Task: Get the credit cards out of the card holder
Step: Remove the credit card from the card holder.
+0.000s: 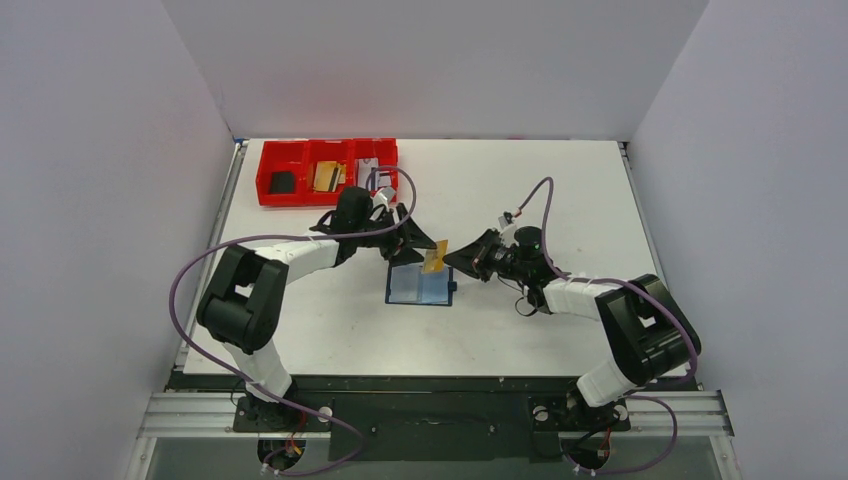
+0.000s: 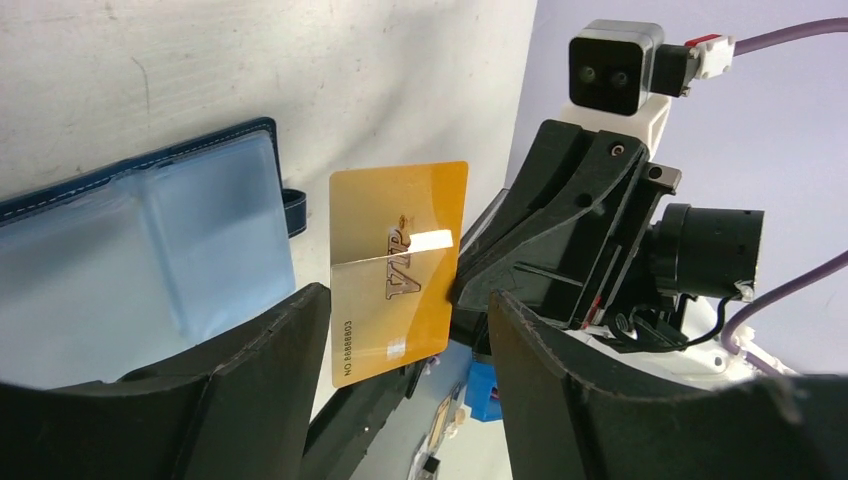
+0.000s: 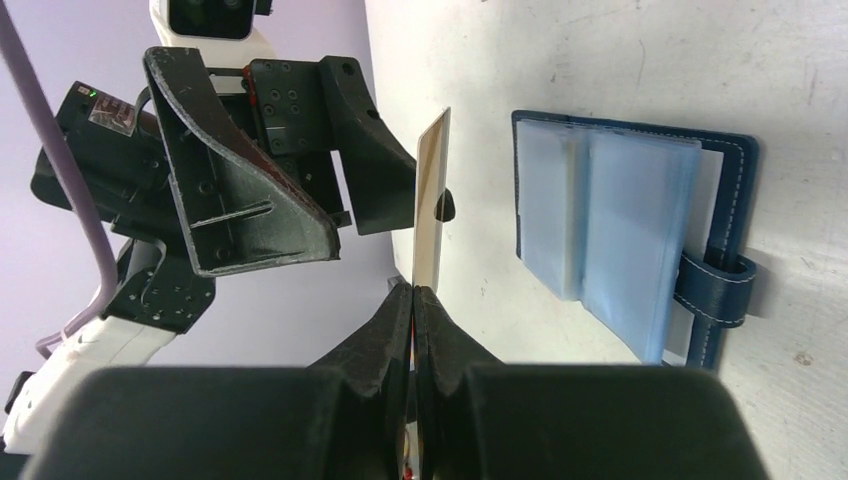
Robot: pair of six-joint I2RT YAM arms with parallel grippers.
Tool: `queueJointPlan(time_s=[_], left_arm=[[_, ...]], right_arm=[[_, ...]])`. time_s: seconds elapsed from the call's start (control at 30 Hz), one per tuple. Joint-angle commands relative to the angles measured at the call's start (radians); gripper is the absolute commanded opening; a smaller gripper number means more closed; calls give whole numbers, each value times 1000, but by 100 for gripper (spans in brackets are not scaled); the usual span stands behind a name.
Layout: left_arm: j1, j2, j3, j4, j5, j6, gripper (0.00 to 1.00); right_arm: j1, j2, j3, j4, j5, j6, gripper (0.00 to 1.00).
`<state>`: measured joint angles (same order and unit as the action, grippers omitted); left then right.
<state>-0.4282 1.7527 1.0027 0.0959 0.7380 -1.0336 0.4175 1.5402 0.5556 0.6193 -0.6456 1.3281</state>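
Clamped tan-gold rectangular plastic card upright in R gripper, jaws shut, close by open navy-blue bifold card holder w/ blue-grey pockets, flat on white table. Had L gripper jaws parted either side of card, prob. not touching.

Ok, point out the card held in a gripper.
The gold VIP card, pinched in the right gripper near the card holder; the others lie in the red tray.

The gold card bears the word "VIP" across its face and the serial "NO.88888803" along one edge.
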Motion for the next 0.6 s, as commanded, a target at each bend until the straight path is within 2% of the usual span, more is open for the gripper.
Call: queueJointPlan(time_s=[0.0,0.3,0.43,0.57], left_arm=[[8,-2,-9,93,33,-25,57],[8,-3,-22,103,37,-30,57],[8,-1,-35,166,59,-77,55],[7,11,-67,307,101,-181,49]], right_arm=[[-8,-58,29,78,-13,21,0],[-7,-75,34,76,-15,30,0],[-2,-63,38,74,-20,25,0],[6,-46,38,87,-19,24,0]])
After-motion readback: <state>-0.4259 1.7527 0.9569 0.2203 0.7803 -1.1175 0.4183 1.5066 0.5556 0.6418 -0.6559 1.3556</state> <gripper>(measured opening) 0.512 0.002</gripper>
